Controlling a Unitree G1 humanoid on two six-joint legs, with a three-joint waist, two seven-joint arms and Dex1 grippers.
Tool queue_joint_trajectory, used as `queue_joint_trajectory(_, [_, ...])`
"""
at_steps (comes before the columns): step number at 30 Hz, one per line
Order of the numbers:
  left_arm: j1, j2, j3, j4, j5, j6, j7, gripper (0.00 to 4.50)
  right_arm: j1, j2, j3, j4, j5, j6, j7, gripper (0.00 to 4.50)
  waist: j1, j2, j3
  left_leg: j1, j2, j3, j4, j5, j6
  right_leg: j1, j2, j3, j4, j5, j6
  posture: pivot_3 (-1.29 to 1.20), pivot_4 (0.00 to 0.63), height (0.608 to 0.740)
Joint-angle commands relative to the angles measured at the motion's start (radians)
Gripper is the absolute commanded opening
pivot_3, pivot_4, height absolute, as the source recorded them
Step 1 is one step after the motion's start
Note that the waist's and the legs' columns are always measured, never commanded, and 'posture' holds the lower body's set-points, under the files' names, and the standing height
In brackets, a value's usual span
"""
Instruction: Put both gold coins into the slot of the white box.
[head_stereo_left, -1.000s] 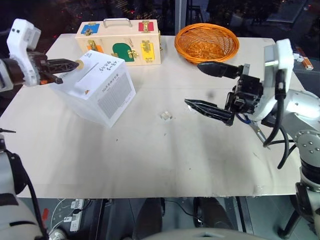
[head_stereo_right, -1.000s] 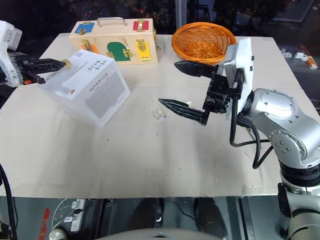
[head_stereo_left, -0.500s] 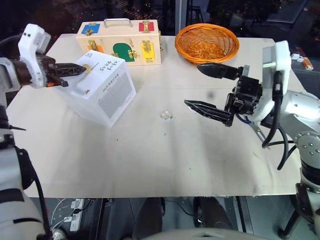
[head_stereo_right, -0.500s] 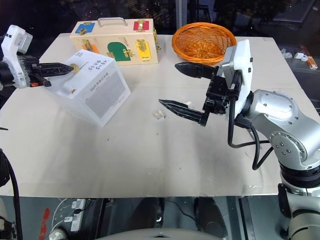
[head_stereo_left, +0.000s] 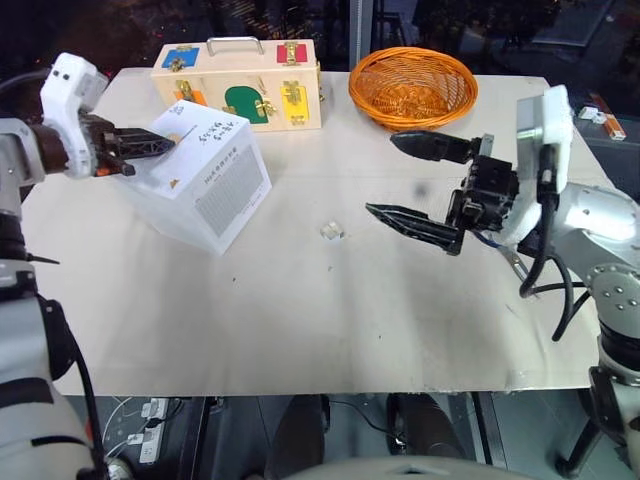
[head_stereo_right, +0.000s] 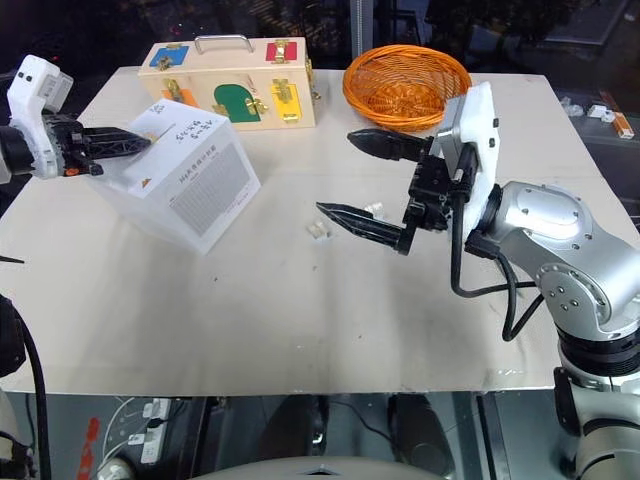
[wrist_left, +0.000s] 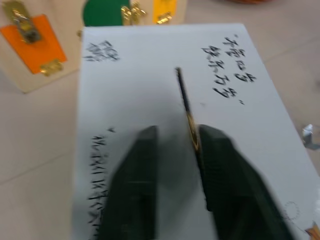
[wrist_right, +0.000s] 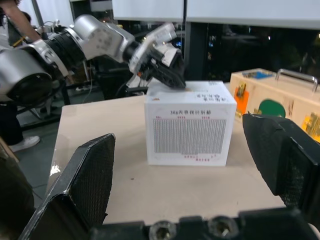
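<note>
The white box (head_stereo_left: 205, 170) stands at the table's left. My left gripper (wrist_left: 177, 131) hovers over its top with the fingers apart, astride the slot (wrist_left: 181, 90). One gold coin (wrist_left: 191, 131) stands edge-on in that slot, close against the inner side of one finger (wrist_left: 220, 170). A small glassy piece (head_stereo_left: 332, 231) lies on the table in the middle. My right gripper (head_stereo_left: 380, 172) hangs wide open above the table just right of that piece, pointing toward the box, with nothing between its fingers.
A flat wooden case (head_stereo_left: 240, 85) with coloured latches stands behind the box. An orange wicker basket (head_stereo_left: 412, 85) sits at the back right. The table's near edge (head_stereo_left: 300, 385) runs below the arms.
My left fingers, shut on a gold coin at the box's top before, have parted, and the coin now stands in the slot. The right arm has kept still.
</note>
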Motion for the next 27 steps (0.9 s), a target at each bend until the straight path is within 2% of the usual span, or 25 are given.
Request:
queue_joint_trajectory(1, [-0.045, 0.029, 0.113, -0.109, -0.083, 0.022, -0.020, 3.09, 0.002, 0.031, 0.067, -0.006, -0.080, 0.037, -0.083, 4.50, 0.000, 0.000, 0.000, 0.000, 0.000, 0.000, 0.000, 0.000, 0.000, 0.000, 0.000, 0.000, 0.000, 0.000, 0.000, 0.00, 0.150, 0.726])
queue_joint_trajectory(3, [0.003, 0.034, 0.154, -0.249, -0.162, 0.093, -0.060, 4.08, 0.000, 0.071, 0.123, 0.033, -0.138, 0.073, -0.144, 4.50, -0.001, -0.001, 0.000, -0.002, 0.000, -0.001, 0.001, 0.000, 0.000, -0.001, 0.000, -0.001, 0.000, 0.000, 0.000, 0.00, 0.150, 0.726])
queue_joint_trajectory(6, [0.145, -0.040, 0.294, -0.559, -0.341, 0.212, -0.031, 4.08, -0.028, 0.089, 0.281, 0.114, -0.342, 0.113, -0.243, 4.50, -0.003, 0.001, 0.000, -0.002, 0.000, 0.000, 0.001, 0.000, 0.000, -0.001, -0.001, 0.000, 0.000, 0.000, 0.000, 0.00, 0.150, 0.726])
queue_joint_trajectory(9, [0.295, -0.109, 0.361, -0.789, -0.440, 0.311, 0.055, 4.08, -0.041, 0.187, 0.311, 0.220, -0.373, 0.132, -0.274, 4.50, -0.001, 0.001, 0.000, -0.001, 0.000, 0.000, 0.001, 0.000, 0.000, 0.000, -0.002, 0.000, 0.001, 0.000, 0.000, 0.00, 0.150, 0.726])
queue_joint_trajectory(12, [0.432, -0.191, 0.422, -0.937, -0.542, 0.371, 0.129, 4.08, -0.054, 0.287, 0.345, 0.334, -0.424, 0.107, -0.281, 4.50, -0.013, 0.000, 0.000, 0.000, 0.000, 0.000, 0.001, 0.000, 0.000, 0.000, -0.001, 0.001, 0.003, 0.000, 0.000, 0.00, 0.150, 0.726])
queue_joint_trajectory(13, [0.484, -0.202, 0.426, -0.988, -0.556, 0.377, 0.147, 4.16, -0.059, 0.309, 0.357, 0.363, -0.449, 0.095, -0.281, 3.96, -0.019, 0.000, 0.000, 0.000, 0.000, 0.000, 0.001, 0.000, 0.000, -0.001, 0.000, 0.001, 0.003, 0.000, 0.000, 0.00, 0.150, 0.726])
queue_joint_trajectory(14, [0.538, -0.216, 0.429, -1.043, -0.569, 0.381, 0.170, 4.16, -0.062, 0.331, 0.367, 0.391, -0.470, 0.086, -0.283, 3.65, -0.024, 0.000, 0.000, 0.000, 0.000, 0.000, 0.001, 0.000, 0.000, -0.001, -0.001, 0.001, 0.003, 0.000, 0.000, 0.00, 0.150, 0.726])
queue_joint_trajectory(16, [0.651, -0.240, 0.447, -1.136, -0.592, 0.373, 0.200, 4.16, -0.069, 0.357, 0.400, 0.434, -0.524, 0.053, -0.278, 2.73, -0.027, 0.000, 0.000, 0.001, 0.000, -0.001, 0.001, 0.000, 0.000, -0.001, -0.001, 0.002, 0.004, 0.000, 0.000, 0.00, 0.150, 0.726])
queue_joint_trajectory(20, [0.832, -0.248, 0.482, -1.218, -0.568, 0.276, 0.201, 4.16, -0.075, 0.411, 0.406, 0.506, -0.578, 0.026, -0.273, 2.73, -0.025, 0.000, 0.000, 0.004, 0.000, -0.001, 0.000, 0.000, 0.000, 0.000, -0.001, 0.005, 0.004, 0.000, 0.000, 0.00, 0.150, 0.726])
queue_joint_trajectory(24, [0.950, -0.238, 0.513, -1.235, -0.571, 0.218, 0.183, 4.16, -0.074, 0.448, 0.407, 0.545, -0.615, 0.006, -0.256, 1.25, -0.020, 0.000, -0.001, 0.005, 0.000, 0.000, 0.000, 0.000, 0.000, 0.000, -0.001, 0.004, 0.007, 0.000, 0.000, 0.00, 0.150, 0.726])
queue_joint_trajectory(27, [1.004, -0.230, 0.521, -1.232, -0.567, 0.187, 0.179, 4.16, -0.071, 0.465, 0.405, 0.559, -0.635, -0.002, -0.243, 1.25, -0.020, 0.000, 0.000, 0.006, 0.000, -0.001, 0.000, 0.000, 0.000, 0.000, -0.001, 0.004, 0.007, 0.000, 0.000, 0.00, 0.150, 0.726])
